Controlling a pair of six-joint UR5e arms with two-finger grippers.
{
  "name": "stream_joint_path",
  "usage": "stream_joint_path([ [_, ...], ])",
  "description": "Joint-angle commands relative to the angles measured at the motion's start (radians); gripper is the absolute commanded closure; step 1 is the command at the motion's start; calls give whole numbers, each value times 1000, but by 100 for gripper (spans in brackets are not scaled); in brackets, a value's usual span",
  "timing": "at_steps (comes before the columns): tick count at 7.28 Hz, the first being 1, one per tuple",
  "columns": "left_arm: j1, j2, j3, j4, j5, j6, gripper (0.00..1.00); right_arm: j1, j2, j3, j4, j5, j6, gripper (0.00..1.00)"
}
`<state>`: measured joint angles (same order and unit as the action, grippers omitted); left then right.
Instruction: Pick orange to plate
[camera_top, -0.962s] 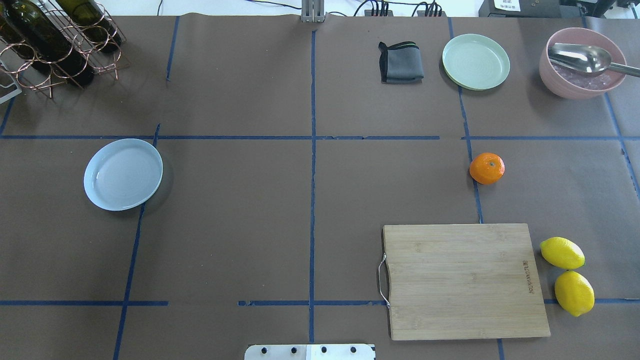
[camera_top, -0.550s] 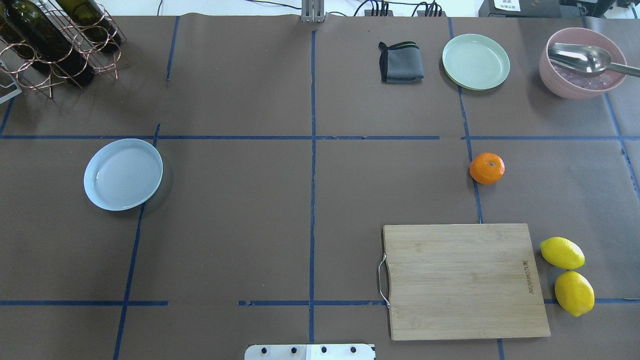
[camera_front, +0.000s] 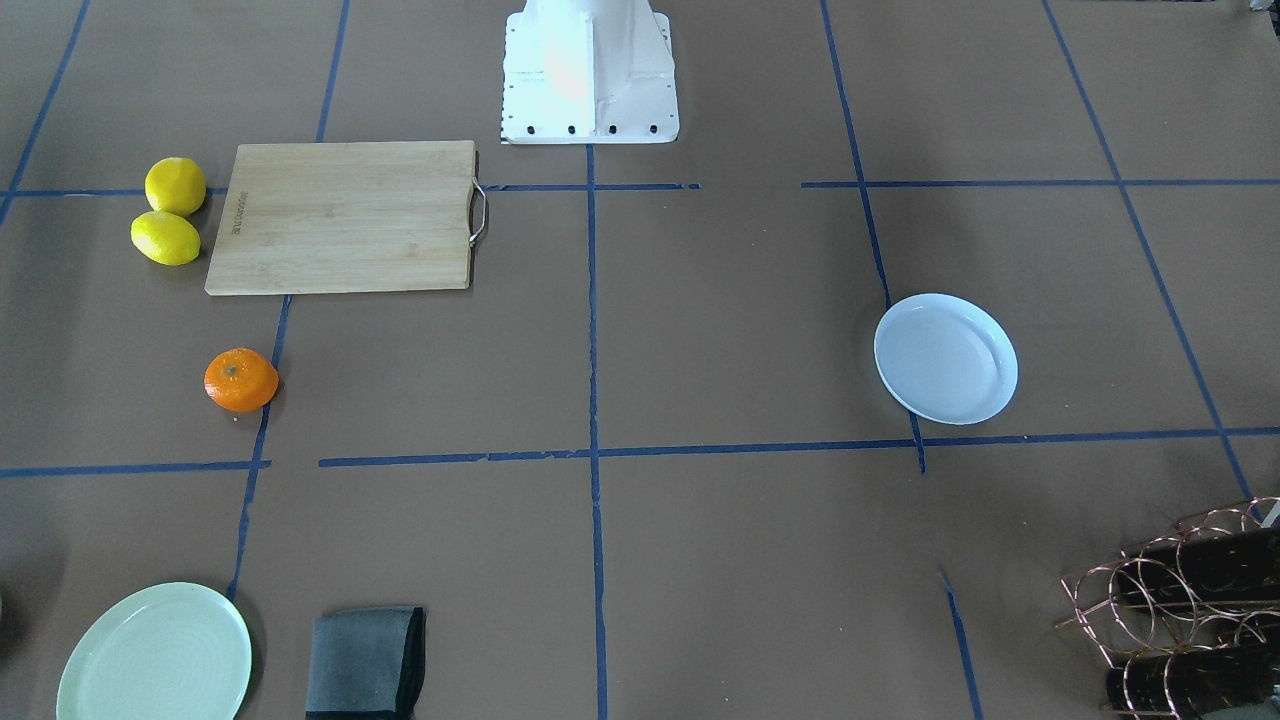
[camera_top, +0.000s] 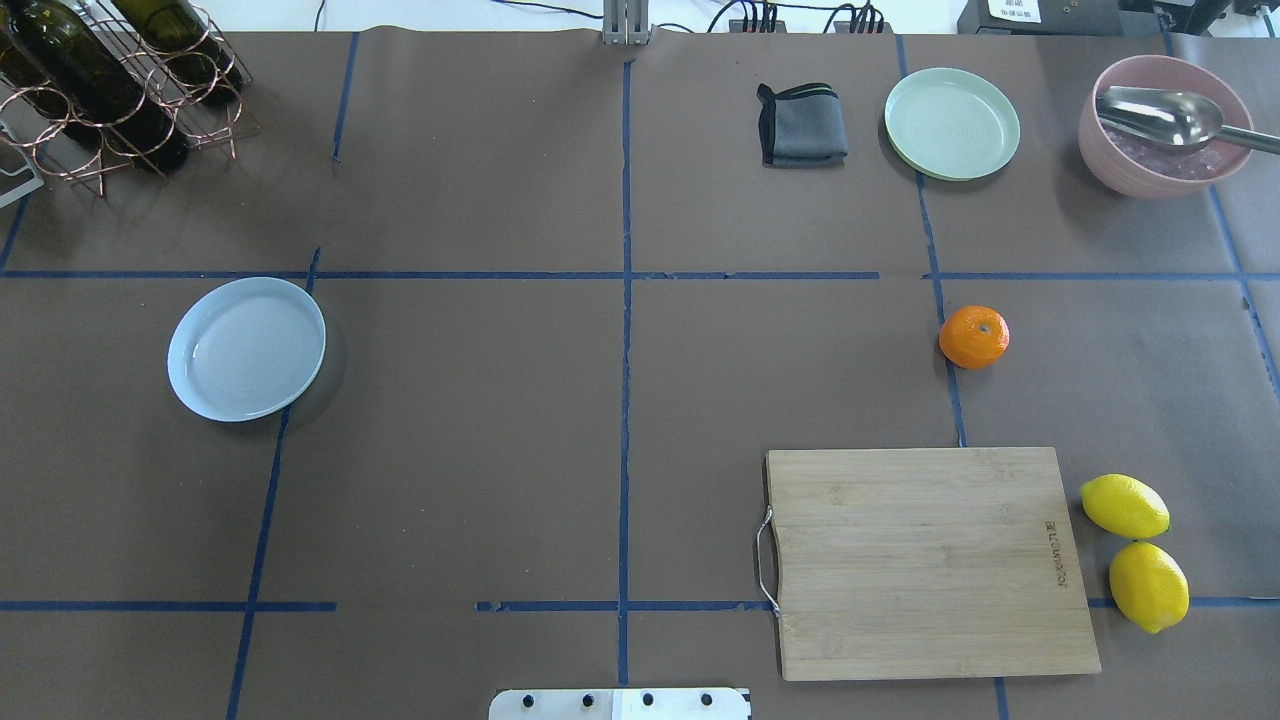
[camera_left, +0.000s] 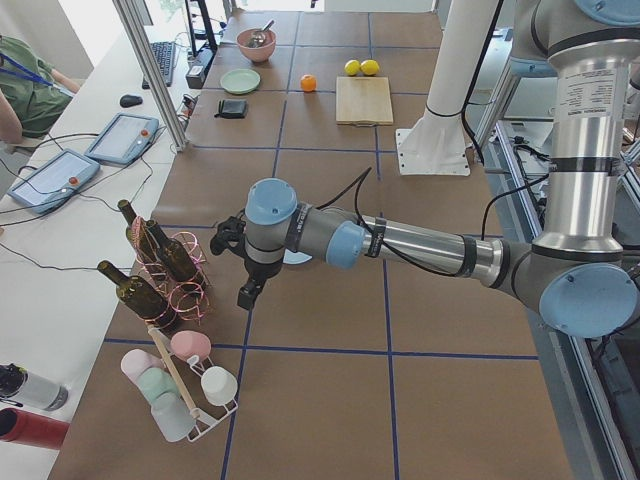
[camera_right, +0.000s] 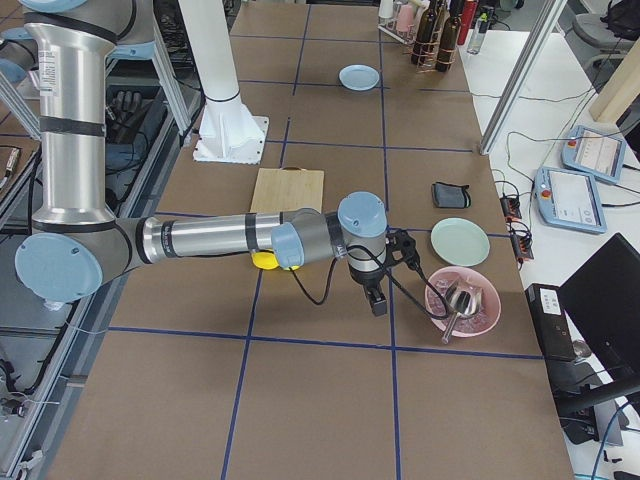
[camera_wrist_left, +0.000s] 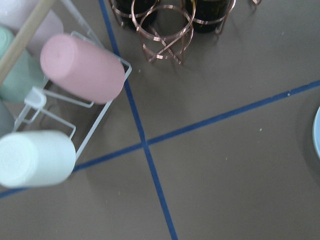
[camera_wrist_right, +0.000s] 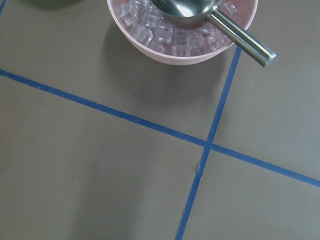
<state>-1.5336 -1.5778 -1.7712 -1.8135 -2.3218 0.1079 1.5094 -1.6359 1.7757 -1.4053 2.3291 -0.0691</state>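
Observation:
The orange (camera_top: 973, 337) lies on the brown table to the right of centre in the overhead view, but on the left in the front-facing view (camera_front: 241, 380), with nothing touching it. The pale bluish plate (camera_top: 246, 348) sits far off on the left side with nothing on it (camera_front: 946, 358). Neither gripper appears in the overhead or front-facing view. Only the left side view shows my left gripper (camera_left: 246, 298), hanging above the table by the wine rack, near the plate. My right gripper (camera_right: 378, 303) shows only in the right side view, hovering beside the pink bowl. Both are open.
A wooden cutting board (camera_top: 925, 560) with two lemons (camera_top: 1124, 505) beside it lies near the robot's base. A pale green plate (camera_top: 952, 123), a folded grey cloth (camera_top: 802, 125) and a pink bowl (camera_top: 1130, 160) of ice with a metal scoop line the far edge. A wine rack (camera_top: 110, 90) stands far left.

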Motion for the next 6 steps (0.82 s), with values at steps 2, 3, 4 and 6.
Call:
stream_joint_path([
  [2, 21, -28, 47, -325, -10, -304, 0, -8, 1, 37, 3, 19, 14, 0],
  [3, 105, -16, 52, -448, -5, -374, 0, -8, -1, 36, 3, 19, 14, 0],
  [4, 224, 17, 56, -548, 1, -461, 0, -8, -4, 36, 2, 21, 14, 0],
  [6, 463, 25, 55, -576, 249, -830, 0, -8, -10, 36, 3, 19, 14, 0],
])
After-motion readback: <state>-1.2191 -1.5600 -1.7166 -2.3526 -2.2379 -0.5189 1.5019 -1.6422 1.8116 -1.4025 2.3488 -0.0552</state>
